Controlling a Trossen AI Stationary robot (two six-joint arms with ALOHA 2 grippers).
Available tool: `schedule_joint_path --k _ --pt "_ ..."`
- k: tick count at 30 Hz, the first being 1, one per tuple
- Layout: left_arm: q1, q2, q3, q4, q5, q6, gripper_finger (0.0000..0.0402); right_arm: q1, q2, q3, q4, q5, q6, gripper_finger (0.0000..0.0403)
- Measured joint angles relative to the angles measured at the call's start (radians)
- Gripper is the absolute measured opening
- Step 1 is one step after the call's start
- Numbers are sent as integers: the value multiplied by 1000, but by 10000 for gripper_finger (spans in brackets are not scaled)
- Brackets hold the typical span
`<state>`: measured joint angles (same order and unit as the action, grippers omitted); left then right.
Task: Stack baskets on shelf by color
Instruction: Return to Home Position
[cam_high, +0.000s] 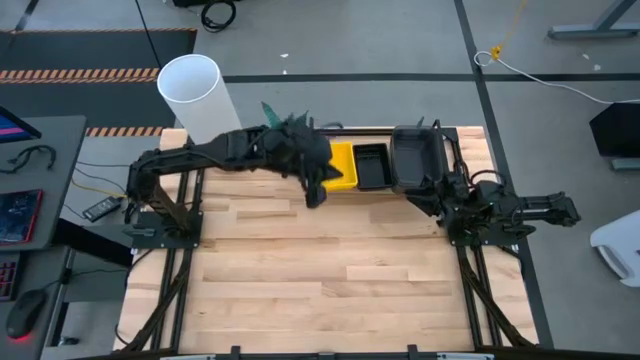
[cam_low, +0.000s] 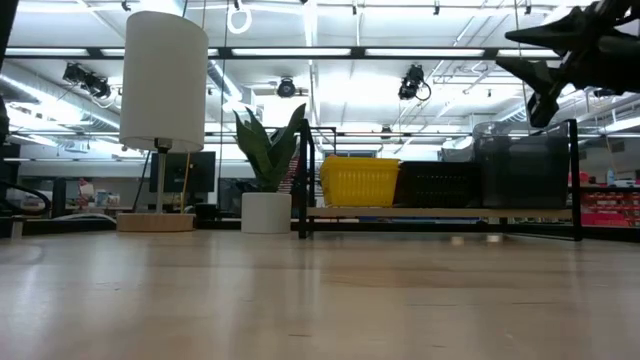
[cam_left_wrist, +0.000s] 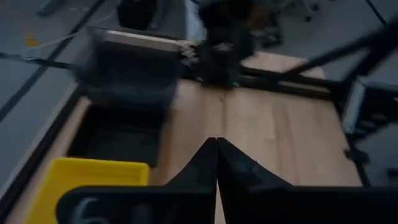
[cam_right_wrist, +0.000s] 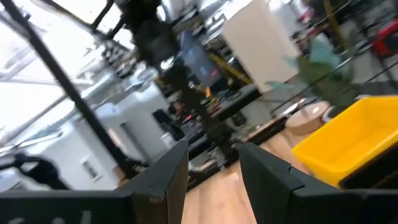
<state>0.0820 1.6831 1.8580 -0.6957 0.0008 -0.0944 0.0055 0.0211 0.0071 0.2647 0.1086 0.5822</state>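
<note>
Shelf (cam_low: 440, 212) at back of counter (cam_high: 330, 290) carries 3 colour groups side by side: yellow baskets (cam_low: 360, 182) left, black baskets (cam_low: 436, 185) middle, grey baskets (cam_low: 520, 165) right; count per stack unclear. Left gripper (cam_left_wrist: 216, 142) by the yellow ones, jaws pressed together, empty. Right gripper (cam_right_wrist: 212, 148) raised near grey, jaws apart, empty.

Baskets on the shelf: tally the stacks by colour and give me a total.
Yellow stack: 1
Black stack: 1
Smoky-grey stack: 1
Total: 3 stacks, side by side on the shelf. The number of baskets in each stack cannot be told.
</note>
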Motion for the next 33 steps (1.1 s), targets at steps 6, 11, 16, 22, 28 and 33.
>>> schedule_joint_path --k 6,11,16,22,28,33 --pt "-29 19 -1 33 -28 6 8 0 -1 0 4 35 -14 150" --pt "-14 6 -1 234 -38 -8 15 0 -1 0 11 29 -15 150" --pt "-6 -2 0 420 -37 -27 8 0 -1 0 11 28 -17 150" --pt "-7 -5 0 542 -38 -54 14 0 -1 -1 11 28 -17 150" --pt "-10 -23 0 575 -40 -53 35 0 -1 -1 11 28 -16 150" --pt "0 -92 -1 439 -41 -199 39 0 -1 -1 11 28 -17 150"
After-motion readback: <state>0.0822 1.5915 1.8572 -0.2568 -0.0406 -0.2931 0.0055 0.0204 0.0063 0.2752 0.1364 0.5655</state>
